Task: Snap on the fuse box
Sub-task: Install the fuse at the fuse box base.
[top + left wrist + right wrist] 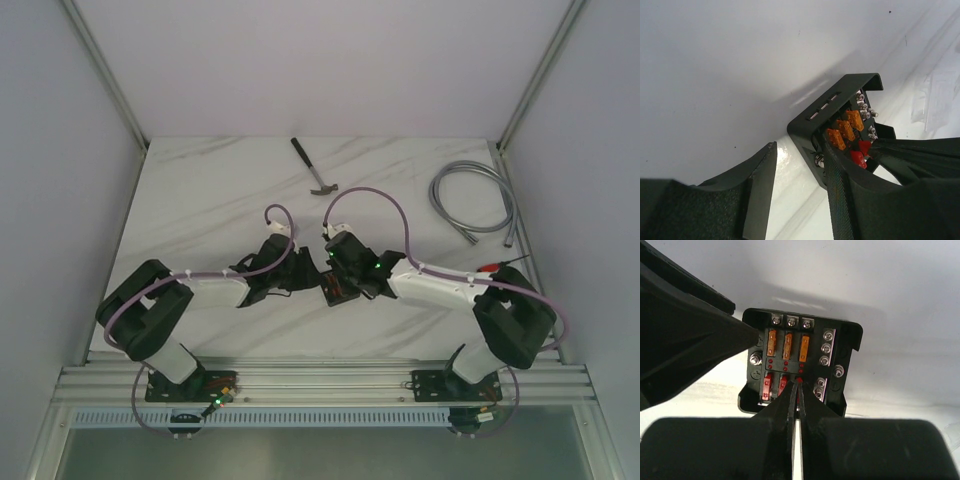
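The fuse box [336, 291] is a small black square box lying open-side up on the marble table between my two grippers. Its slots hold orange fuses [786, 346] in the far row and red fuses [768, 386] in the near row. My right gripper [799, 381] is shut, and its tips rest on a red fuse in the third near slot. My left gripper [800, 150] stands open, with part of the fuse box between its fingers. Its right finger [850, 195] lies against the fuse box [812, 127] at the left wall; the same finger [700, 340] touches the fuse box [850, 340] in the right wrist view.
A hammer [315, 168] lies at the back middle of the table. A coiled grey hose [475, 200] lies at the back right. A small red-tipped tool [487, 268] is by the right arm. A faint clear plastic piece [935, 97] lies beyond the box.
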Controlling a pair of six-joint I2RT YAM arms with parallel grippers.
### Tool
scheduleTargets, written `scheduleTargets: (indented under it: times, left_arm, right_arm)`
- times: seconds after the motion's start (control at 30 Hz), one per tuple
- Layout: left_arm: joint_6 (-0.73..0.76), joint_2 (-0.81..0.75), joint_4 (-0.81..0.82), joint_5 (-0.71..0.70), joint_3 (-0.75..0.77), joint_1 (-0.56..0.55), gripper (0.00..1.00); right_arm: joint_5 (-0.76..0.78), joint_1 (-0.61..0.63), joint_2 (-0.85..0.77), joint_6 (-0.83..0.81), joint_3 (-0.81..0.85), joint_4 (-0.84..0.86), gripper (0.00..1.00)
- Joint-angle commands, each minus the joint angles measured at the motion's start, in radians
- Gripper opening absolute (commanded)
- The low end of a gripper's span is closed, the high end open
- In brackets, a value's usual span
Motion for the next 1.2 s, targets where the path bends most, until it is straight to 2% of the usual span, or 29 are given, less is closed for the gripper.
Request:
scheduleTargets:
  times: [0.0,0.2,0.67,1.17]
  left_arm:
    - [-0.020,0.025,0.032,0.028,0.030,-0.006,0.51]
    - [-0.027,0.038,0.035,0.026,0.030,-0.008,0.47]
    - [-0.051,0.038,0.024,0.003,0.023,-0.007,0.43]
    - [-0.057,0.043,0.022,0.004,0.023,-0.007,0.40]
  right_arm:
    - [-0.012,-0.005,0.060,0.014,0.010,-0.090,0.05]
    - [-0.018,-0.007,0.078,0.018,-0.010,-0.131,0.00]
    - [-0.056,-0.005,0.024,0.004,-0.029,-0.183,0.03]
    - [-0.014,-0.005,0.135,0.004,-0.023,-0.305,0.00]
